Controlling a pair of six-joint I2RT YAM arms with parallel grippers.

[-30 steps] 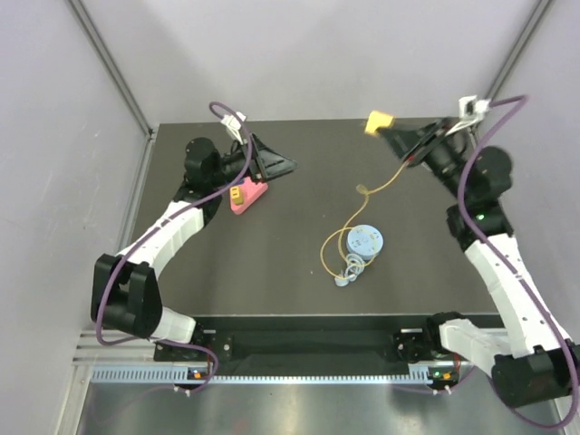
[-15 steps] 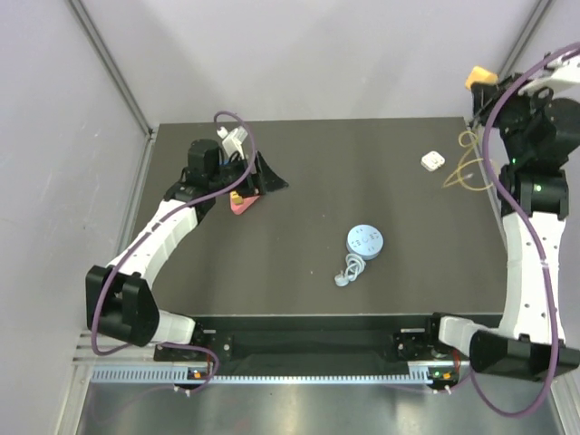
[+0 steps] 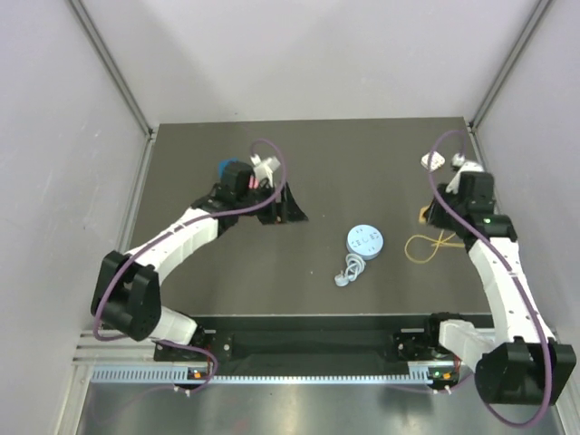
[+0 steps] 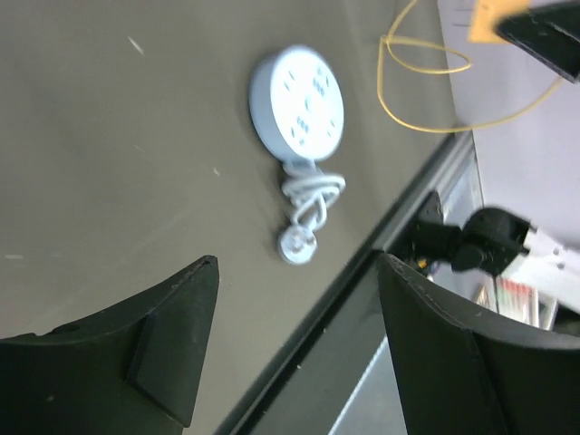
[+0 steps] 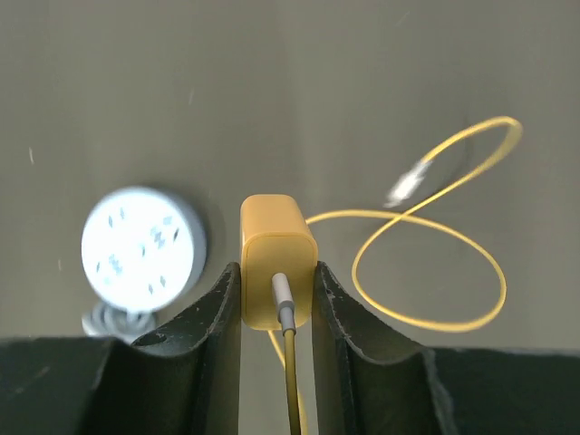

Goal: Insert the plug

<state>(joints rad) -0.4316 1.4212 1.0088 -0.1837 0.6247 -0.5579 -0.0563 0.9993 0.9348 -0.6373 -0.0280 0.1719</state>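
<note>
Your right gripper is clamped on the plug — a smooth, round-cornered yellow block, its thin glossy wire looping over the matte dark table near the flat, round light-blue disc. Your left gripper stands wide open, holding nothing.

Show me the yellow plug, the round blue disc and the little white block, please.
yellow plug [image 5: 277, 237]: right wrist view, on its yellow top face.
round blue disc [image 3: 365, 241]: top view, centre of its face.
white block [image 3: 432, 160]: top view, its middle.
</note>
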